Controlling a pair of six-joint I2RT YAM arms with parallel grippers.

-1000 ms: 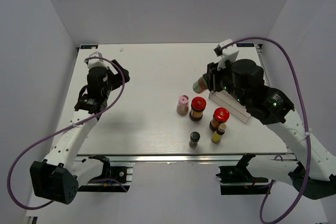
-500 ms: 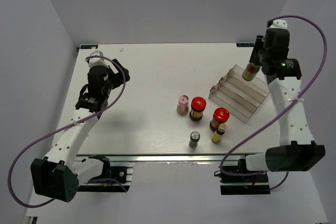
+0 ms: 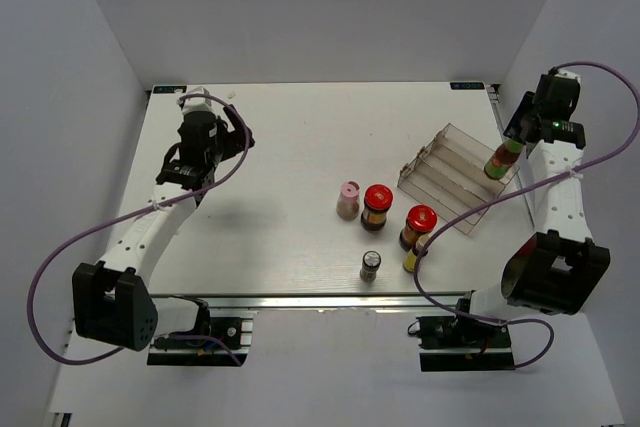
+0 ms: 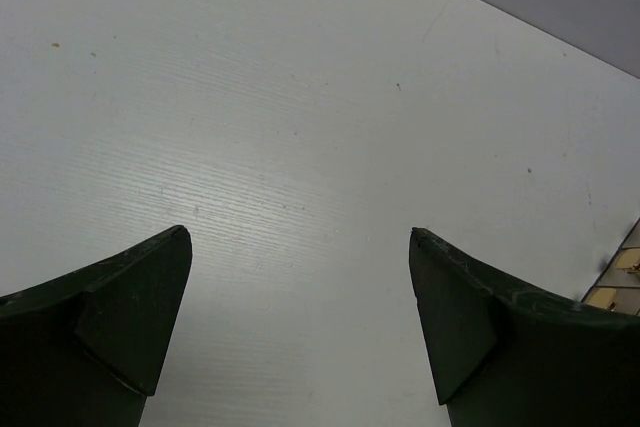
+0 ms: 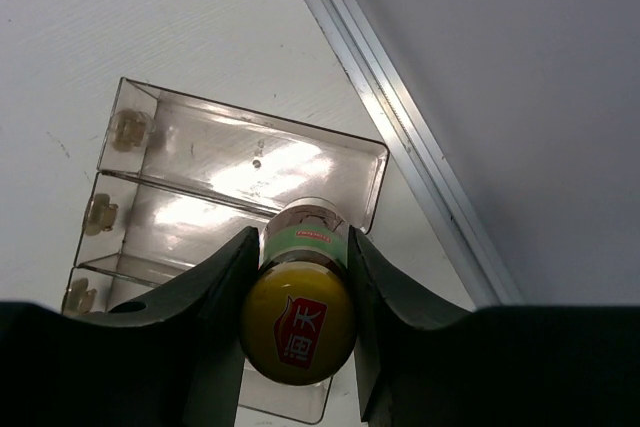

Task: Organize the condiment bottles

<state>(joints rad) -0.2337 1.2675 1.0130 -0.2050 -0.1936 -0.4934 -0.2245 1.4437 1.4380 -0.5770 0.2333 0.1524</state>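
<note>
My right gripper (image 3: 510, 143) is shut on a slim yellow-capped bottle (image 3: 499, 160) and holds it tilted over the right end of the clear stepped rack (image 3: 447, 172). In the right wrist view the fingers (image 5: 215, 287) clamp the bottle (image 5: 298, 332) just under its cap, above the rack's back step (image 5: 240, 172); I cannot tell whether it touches the step. On the table stand a pink-capped shaker (image 3: 348, 199), two red-lidded jars (image 3: 377, 205) (image 3: 420, 224), a second yellow-capped bottle (image 3: 415, 255) and a grey-capped shaker (image 3: 371, 265). My left gripper (image 3: 236, 135) (image 4: 300, 247) is open and empty over bare table.
The white table (image 3: 280, 177) is walled on the left, back and right. An aluminium rail (image 5: 400, 117) runs along the table's right edge, just beyond the rack. The five standing bottles cluster in front of the rack, near the front edge.
My right arm has carried the yellow-capped bottle rightward and nearer, from the rack's back middle to its right end. My left gripper has shifted slightly farther back.
</note>
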